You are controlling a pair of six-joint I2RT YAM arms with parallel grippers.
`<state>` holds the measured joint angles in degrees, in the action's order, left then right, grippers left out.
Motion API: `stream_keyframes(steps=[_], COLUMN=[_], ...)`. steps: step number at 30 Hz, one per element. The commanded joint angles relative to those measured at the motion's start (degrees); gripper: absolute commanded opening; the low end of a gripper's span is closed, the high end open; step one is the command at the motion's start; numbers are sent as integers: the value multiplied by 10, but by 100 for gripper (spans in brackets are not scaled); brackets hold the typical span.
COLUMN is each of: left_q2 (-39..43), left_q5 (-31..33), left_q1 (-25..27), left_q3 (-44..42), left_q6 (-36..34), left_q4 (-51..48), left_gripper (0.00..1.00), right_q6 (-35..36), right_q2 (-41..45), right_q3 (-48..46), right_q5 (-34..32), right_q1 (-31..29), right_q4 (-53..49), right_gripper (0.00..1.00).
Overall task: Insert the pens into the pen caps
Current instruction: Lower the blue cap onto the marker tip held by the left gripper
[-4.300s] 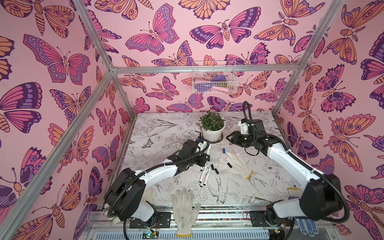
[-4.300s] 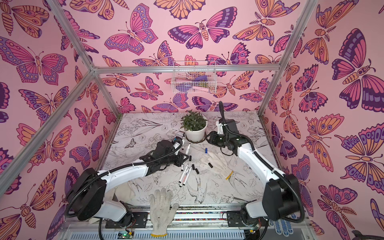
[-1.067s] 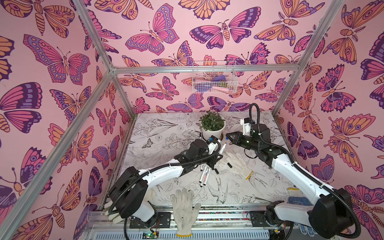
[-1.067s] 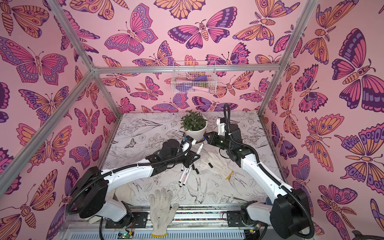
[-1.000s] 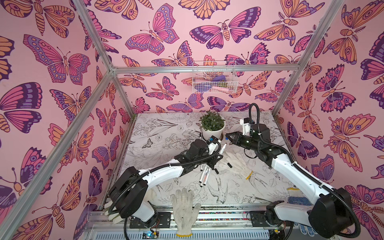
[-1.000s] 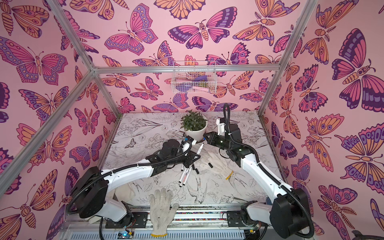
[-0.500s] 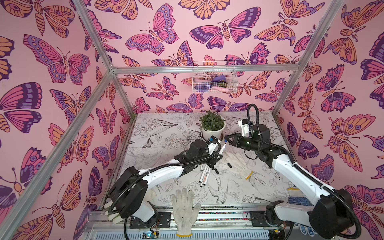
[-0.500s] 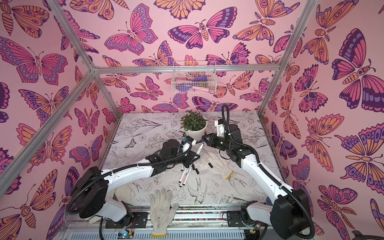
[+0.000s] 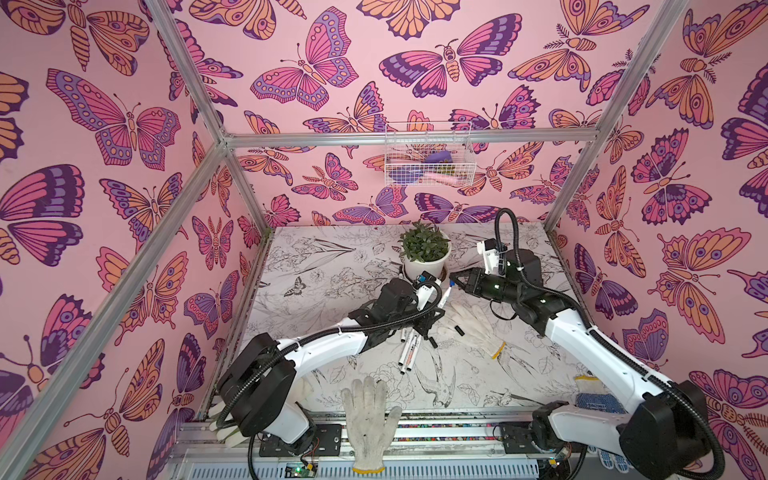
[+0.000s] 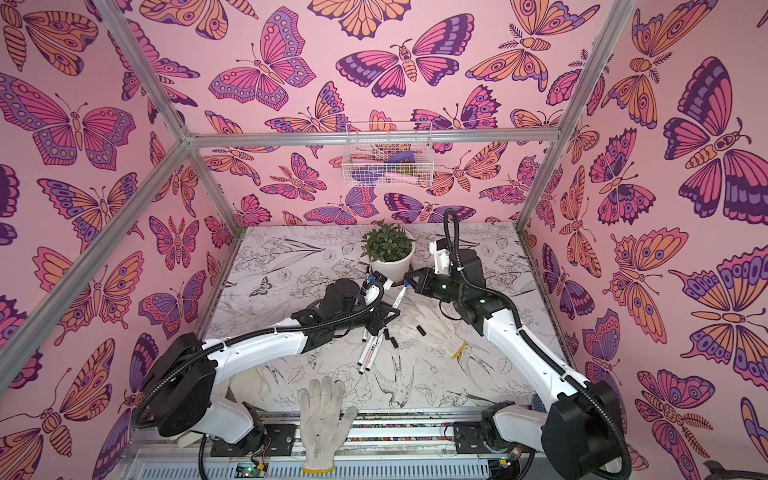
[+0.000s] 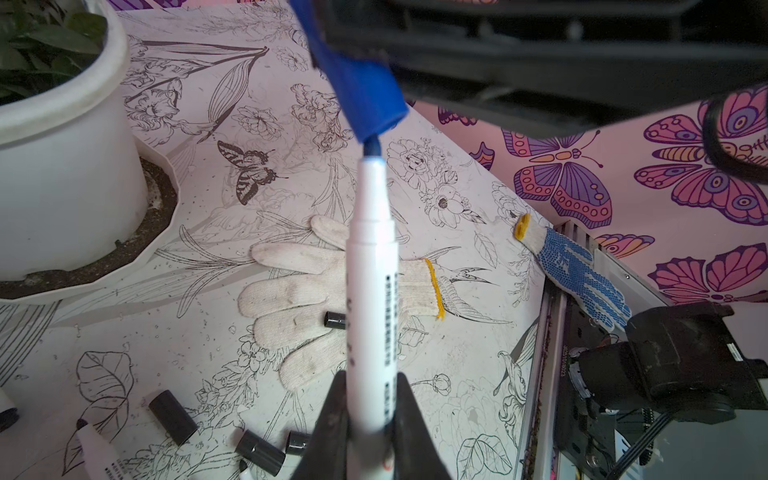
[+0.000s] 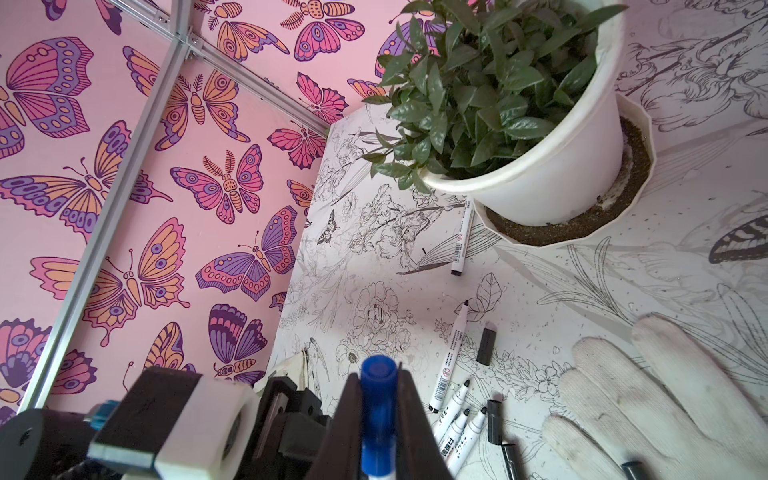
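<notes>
My left gripper (image 11: 370,382) is shut on a white pen (image 11: 372,270) with a blue tip, held up above the table. My right gripper (image 12: 376,382) is shut on the blue pen cap (image 12: 377,399). The cap's open mouth (image 11: 365,91) meets the pen's tip, which sits just inside it. In both top views the two grippers (image 9: 433,311) (image 10: 409,279) meet in front of the plant. Several loose pens (image 9: 409,347) (image 12: 451,357) and black pen caps (image 11: 172,417) (image 12: 486,340) lie on the table below. One black cap (image 9: 459,331) rests on a glove.
A white plant pot (image 9: 426,259) stands just behind the grippers, with a pen (image 12: 462,237) lying against its saucer. A white glove (image 9: 471,326) lies under the right arm. Another (image 9: 368,419) hangs over the front edge, and a blue-dotted one (image 9: 596,401) lies at the front right. A wire basket (image 9: 428,156) hangs on the back wall.
My right gripper has shifted a little left with the blue cap, closing the gap to the pen's tip. The left gripper holds the pen almost still.
</notes>
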<state>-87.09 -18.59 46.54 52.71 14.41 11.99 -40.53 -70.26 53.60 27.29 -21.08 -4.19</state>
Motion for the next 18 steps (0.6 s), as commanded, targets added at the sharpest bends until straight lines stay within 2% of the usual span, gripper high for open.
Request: stream_keyframes(steps=[1, 18], left_q2=[-10, -12], left_q5=[4, -9], left_q1=[1, -3], left_q3=[17, 20], left_q6=[2, 10], left_q4=[4, 28], left_gripper=[0, 0], right_q6=[2, 18], right_q2=[17, 5], right_q3=[-5, -11], right_q5=[8, -19], right_q1=[0, -10], right_q4=[-2, 7], right_gripper=[0, 0])
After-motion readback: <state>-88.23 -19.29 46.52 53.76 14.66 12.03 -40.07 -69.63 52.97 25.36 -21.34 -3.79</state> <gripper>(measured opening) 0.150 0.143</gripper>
